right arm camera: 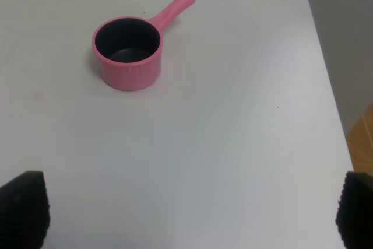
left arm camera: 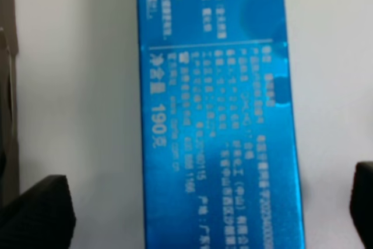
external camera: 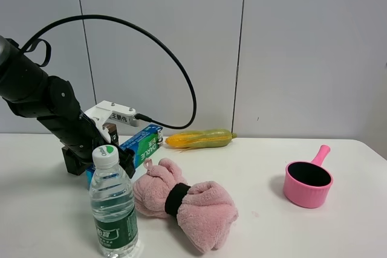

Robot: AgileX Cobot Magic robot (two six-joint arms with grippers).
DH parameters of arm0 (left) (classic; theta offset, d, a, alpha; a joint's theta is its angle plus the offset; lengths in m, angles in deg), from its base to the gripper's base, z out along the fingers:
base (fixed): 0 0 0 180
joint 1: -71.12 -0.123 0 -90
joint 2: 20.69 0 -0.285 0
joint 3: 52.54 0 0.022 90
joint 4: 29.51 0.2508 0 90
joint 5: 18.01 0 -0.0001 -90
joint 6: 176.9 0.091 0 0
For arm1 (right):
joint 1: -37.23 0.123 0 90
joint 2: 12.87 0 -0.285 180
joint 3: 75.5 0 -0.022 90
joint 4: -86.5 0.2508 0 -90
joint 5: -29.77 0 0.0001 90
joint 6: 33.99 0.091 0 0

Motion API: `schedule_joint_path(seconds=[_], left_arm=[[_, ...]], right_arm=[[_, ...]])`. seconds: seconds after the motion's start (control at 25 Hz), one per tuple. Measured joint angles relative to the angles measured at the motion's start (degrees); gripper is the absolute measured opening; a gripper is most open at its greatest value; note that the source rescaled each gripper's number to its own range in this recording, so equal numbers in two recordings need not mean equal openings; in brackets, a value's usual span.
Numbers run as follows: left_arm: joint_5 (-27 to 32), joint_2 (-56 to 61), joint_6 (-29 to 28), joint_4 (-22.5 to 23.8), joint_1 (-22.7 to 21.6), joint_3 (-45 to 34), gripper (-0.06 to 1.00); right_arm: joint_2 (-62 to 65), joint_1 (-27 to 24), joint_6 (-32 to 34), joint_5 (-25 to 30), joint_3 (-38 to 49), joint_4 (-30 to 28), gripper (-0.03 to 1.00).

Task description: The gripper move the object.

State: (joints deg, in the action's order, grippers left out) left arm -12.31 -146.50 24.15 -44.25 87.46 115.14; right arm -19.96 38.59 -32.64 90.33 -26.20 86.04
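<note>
blue box (external camera: pixel 144 141): 1 | corn cob (external camera: pixel 199 139): 1 | bottle (external camera: pixel 112 209): 1 | pink towel (external camera: pixel 196 206): 1 | pink pot (external camera: pixel 307 185): 1

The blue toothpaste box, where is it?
In the high view the box lies at the table's left, behind the water bottle and left of the corn.

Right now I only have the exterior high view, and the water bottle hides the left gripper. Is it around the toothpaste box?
Observer: Yes. The left wrist view shows the left gripper open, with the toothpaste box between its fingertips.
Operator: Touching it?
Observer: No, white table shows on both sides of the box.
Operator: And the right gripper?
Observer: The right gripper is open, holding nothing, with the pink saucepan ahead of it.
</note>
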Motion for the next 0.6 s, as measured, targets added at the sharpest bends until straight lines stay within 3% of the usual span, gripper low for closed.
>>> schedule_joint_path(seconds=[0.4,0.6], left_arm=[[2.7,5.2,-0.2,0.0,0.0,0.0,0.93],[3.5,14.3,-0.2,0.0,0.0,0.0,0.93]], right_arm=[[0.0,0.0,0.0,0.0,0.0,0.0,1.0],[0.0,0.0,0.0,0.0,0.0,0.0,1.0]])
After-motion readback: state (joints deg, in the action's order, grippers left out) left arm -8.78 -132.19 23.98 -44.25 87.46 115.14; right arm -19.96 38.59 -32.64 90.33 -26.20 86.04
